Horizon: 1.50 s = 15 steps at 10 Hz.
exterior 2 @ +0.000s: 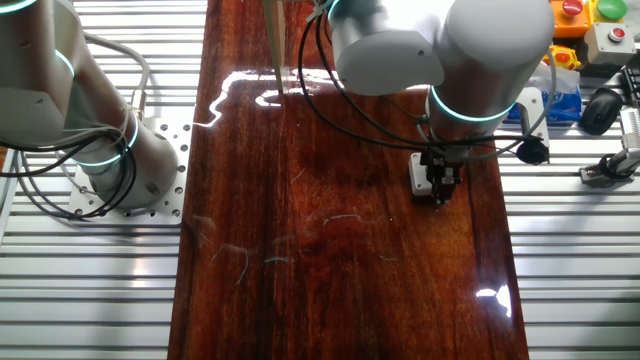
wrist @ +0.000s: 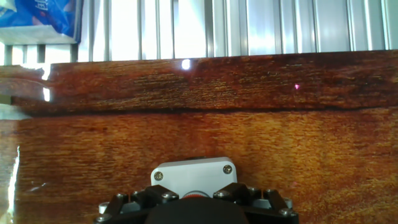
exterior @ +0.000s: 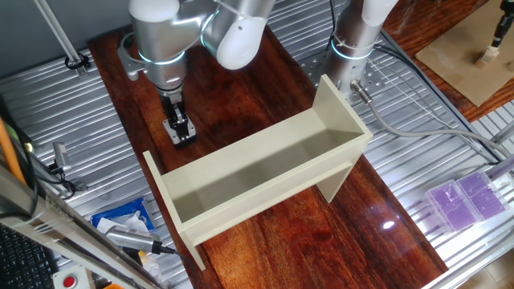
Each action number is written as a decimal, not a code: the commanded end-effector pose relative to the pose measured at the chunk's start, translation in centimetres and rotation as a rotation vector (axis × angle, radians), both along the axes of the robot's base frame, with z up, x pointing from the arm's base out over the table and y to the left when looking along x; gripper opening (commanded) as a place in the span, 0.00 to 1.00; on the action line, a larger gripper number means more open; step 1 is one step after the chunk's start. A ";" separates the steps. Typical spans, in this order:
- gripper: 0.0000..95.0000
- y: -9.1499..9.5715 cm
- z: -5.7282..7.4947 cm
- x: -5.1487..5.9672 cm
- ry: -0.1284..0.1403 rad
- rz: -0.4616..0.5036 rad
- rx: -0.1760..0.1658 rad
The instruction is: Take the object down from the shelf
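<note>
The object (exterior: 184, 132), a small grey box with a red button, sits on the wooden table (exterior: 265, 241) behind the left end of the shelf, off it. My gripper (exterior: 178, 127) points straight down and is shut on it. In the hand view the grey box (wrist: 193, 174) lies between my two fingertips (wrist: 163, 196), with a sliver of its red button showing. In the other fixed view the box (exterior 2: 421, 172) shows partly behind my gripper (exterior 2: 440, 186). The cream shelf (exterior: 265, 144) stands empty across the table; only a thin edge of it (exterior 2: 272, 45) shows in the other fixed view.
A second arm's base (exterior: 353, 40) stands behind the shelf's right end, also in the other fixed view (exterior 2: 100, 150). A blue packet (exterior: 120, 217) and tools lie front left. A pale red-buttoned box (exterior 2: 612, 40) and purple cases (exterior: 466, 199) lie off the wood.
</note>
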<state>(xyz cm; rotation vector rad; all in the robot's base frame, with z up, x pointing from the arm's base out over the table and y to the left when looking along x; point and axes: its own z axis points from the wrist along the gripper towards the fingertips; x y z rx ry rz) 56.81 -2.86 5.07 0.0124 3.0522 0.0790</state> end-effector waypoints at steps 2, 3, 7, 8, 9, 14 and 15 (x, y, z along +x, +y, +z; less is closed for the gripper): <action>0.20 0.0 -0.1 0.0 0.011 -0.002 -0.004; 0.40 0.0 -0.1 0.0 0.009 0.006 -0.004; 0.60 0.0 -0.1 0.0 0.007 0.011 -0.004; 0.60 0.0 -0.1 0.0 0.007 0.011 -0.004; 0.60 0.0 -0.1 0.0 0.007 0.011 -0.004; 0.60 0.0 -0.1 0.0 0.007 0.011 -0.004; 0.60 0.0 -0.1 0.0 0.007 0.011 -0.004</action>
